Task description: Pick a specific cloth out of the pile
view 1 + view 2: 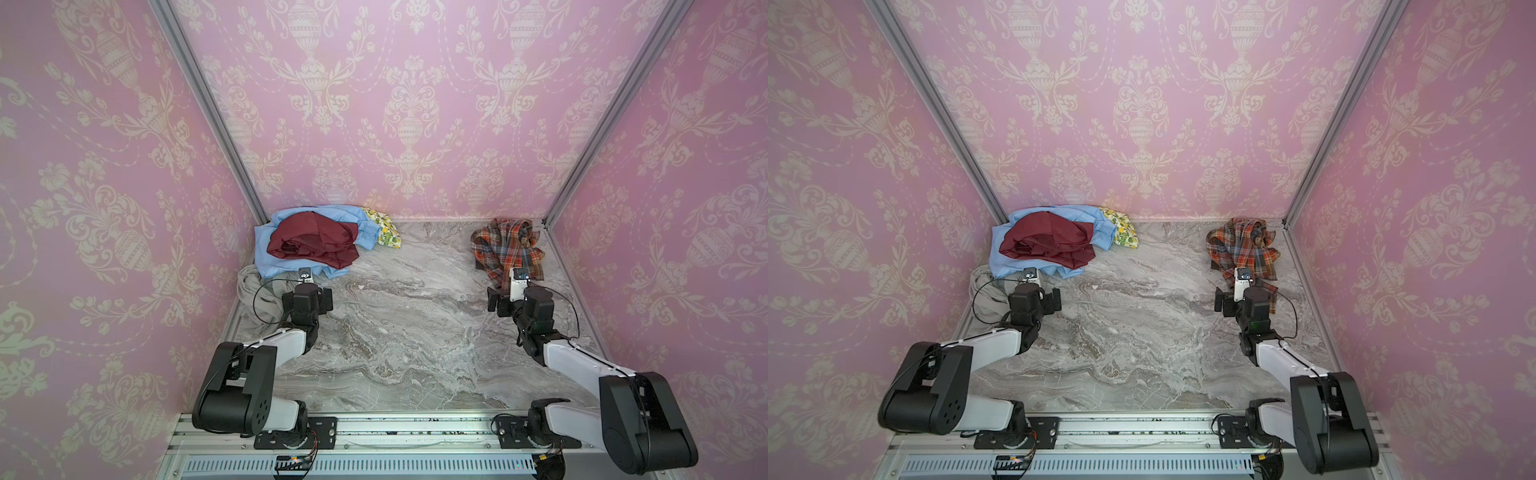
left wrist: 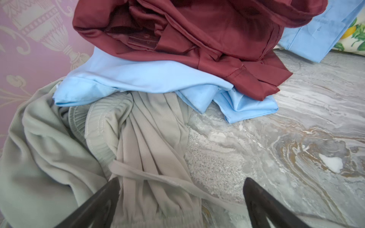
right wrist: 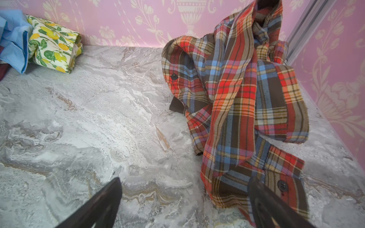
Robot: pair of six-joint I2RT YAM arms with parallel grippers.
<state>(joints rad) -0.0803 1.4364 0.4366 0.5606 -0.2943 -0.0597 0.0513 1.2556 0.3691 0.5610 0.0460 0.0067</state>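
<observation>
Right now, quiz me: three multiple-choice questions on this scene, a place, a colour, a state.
1. Where is the plaid shirt? A on the pile; B apart from it, near the back right corner; C hanging from a gripper.
2. What colour is the garment topping the pile? A maroon; B black; C white.
3. The right gripper is: A shut on cloth; B open; C out of view.
Answers: B, bare table separates shirt and pile; A, the maroon garment lies uppermost; B, its fingers stand wide apart.

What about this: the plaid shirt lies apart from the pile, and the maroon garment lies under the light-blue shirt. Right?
No: the maroon garment lies on top of the light-blue shirt, as the left wrist view shows. The plaid shirt lies apart from the pile.
</observation>
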